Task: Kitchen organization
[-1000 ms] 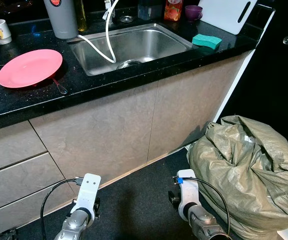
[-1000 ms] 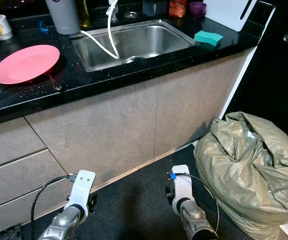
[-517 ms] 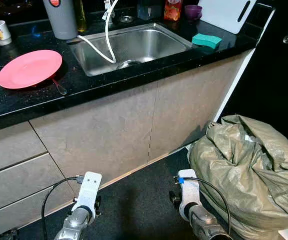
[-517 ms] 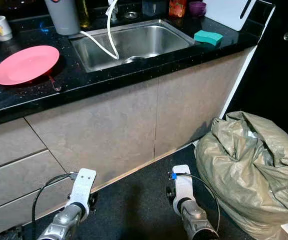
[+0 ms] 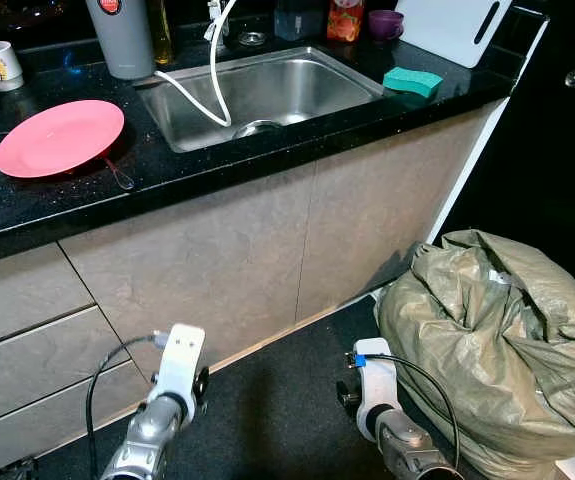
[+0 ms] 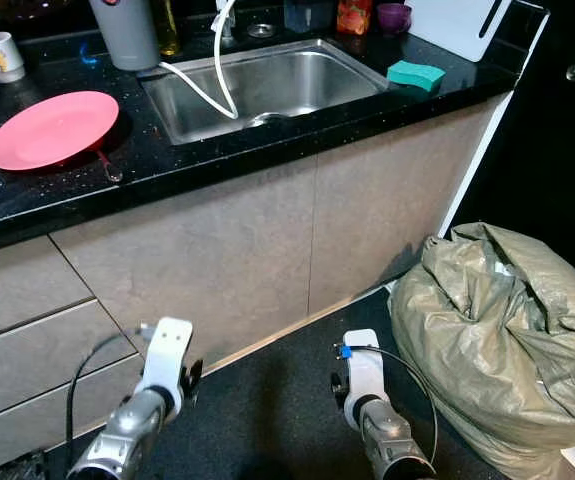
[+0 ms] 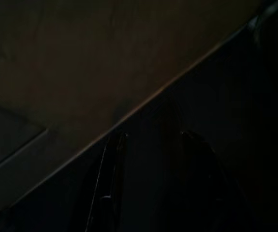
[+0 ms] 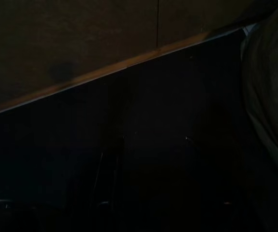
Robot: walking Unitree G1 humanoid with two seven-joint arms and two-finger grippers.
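Left eye view: my arms hang low over dark floor [image 5: 277,400] between the cabinets [image 5: 217,260] and a sack [image 5: 497,340]. Left claw [image 7: 151,193] looks parted; right claw [image 8: 143,183] I cannot tell.

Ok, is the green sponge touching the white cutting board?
Apart. In the left eye view the green sponge lies at the counter's front edge, right of the sink, with a strip of black countertop between it and the white cutting board leaning behind.

Both wrist views are too dark; the sack [image 5: 497,350] is cut off by the edge.
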